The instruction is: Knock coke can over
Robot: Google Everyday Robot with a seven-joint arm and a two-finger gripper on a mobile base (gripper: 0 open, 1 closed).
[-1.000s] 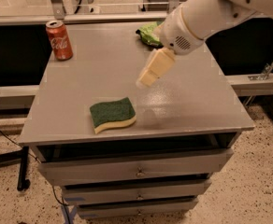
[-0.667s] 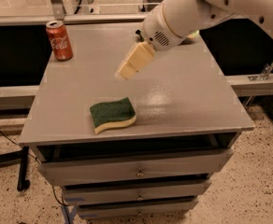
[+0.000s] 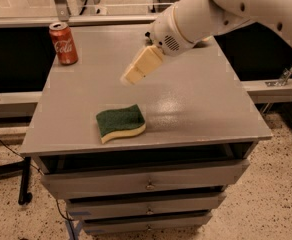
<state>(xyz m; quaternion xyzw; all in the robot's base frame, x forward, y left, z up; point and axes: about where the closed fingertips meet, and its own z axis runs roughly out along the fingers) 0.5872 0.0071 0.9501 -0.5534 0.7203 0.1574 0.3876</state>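
The coke can [image 3: 63, 43], red with white script and a silver top, stands upright at the far left corner of the grey table [image 3: 201, 109]. My gripper [image 3: 132, 77] hangs above the middle of the table, to the right of the can and well apart from it. Its cream fingers are wide open, hold nothing, and point down and left towards the can's side. The white arm [image 3: 211, 11] reaches in from the upper right.
A green and yellow sponge [image 3: 121, 123] lies near the table's front edge, below the gripper. Drawers [image 3: 146, 176] sit under the tabletop. A dark gap and a rail run behind the table.
The gripper has moved left across the table, closer to the coke can. The can and the sponge have not moved.
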